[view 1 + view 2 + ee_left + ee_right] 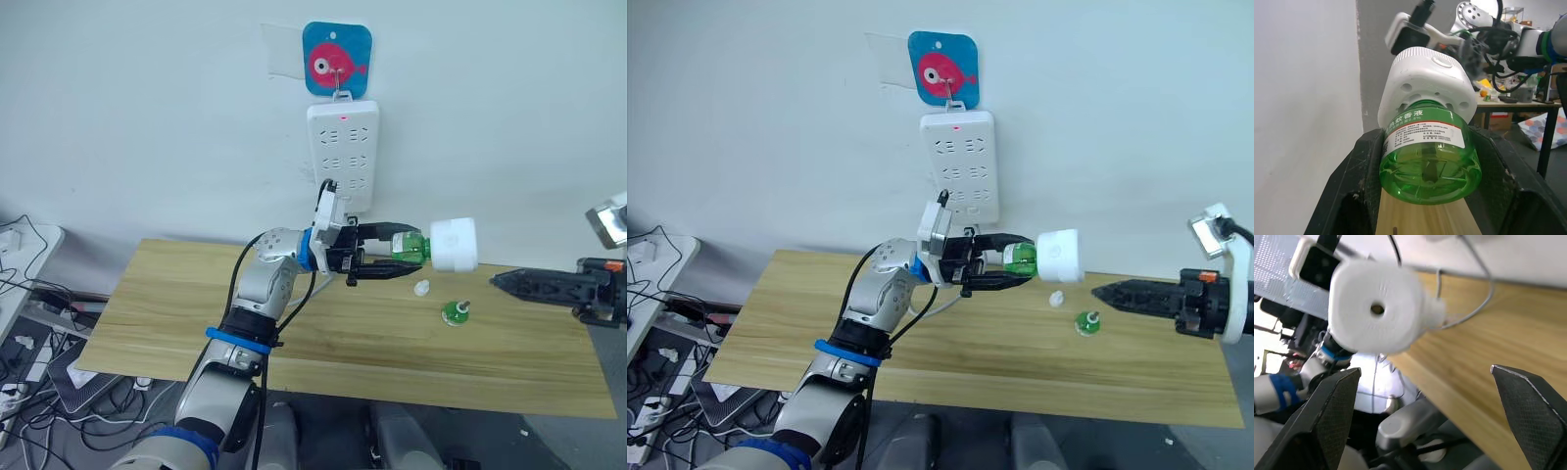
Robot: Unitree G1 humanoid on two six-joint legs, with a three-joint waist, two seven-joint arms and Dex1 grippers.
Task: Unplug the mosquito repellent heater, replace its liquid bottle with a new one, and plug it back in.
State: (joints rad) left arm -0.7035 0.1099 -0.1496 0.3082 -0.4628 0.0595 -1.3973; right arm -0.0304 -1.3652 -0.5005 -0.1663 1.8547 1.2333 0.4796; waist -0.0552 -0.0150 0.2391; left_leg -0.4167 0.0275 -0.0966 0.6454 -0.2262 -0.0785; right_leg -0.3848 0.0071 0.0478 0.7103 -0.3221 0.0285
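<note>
Right now I have the left gripper (pixel 397 259) clamped on the green liquid bottle (pixel 1429 152), its two black fingers pressed against the bottle's sides, holding it sideways in the air above the wooden table (pixel 196 313). The mosquito repellent heater (pixel 454 245) is fitted on the bottle's far end, pointing toward my right arm, and it hangs off to the right of the white power strip (pixel 343 155) on the wall without touching it (a red light shows near the strip's top). Above the strip is a blue tag with a pink fish (pixel 336 61).

My right gripper (pixel 1425 396) is level with the heater and only a short gap away from it; in the right wrist view its fingers stand wide apart with nothing between them, and the heater's white face with its small centre hole sits ahead.

On the table between the two grippers lie a small white cap (pixel 421 287) and, just beside it, a small green bottle (pixel 456 312) standing upright.
</note>
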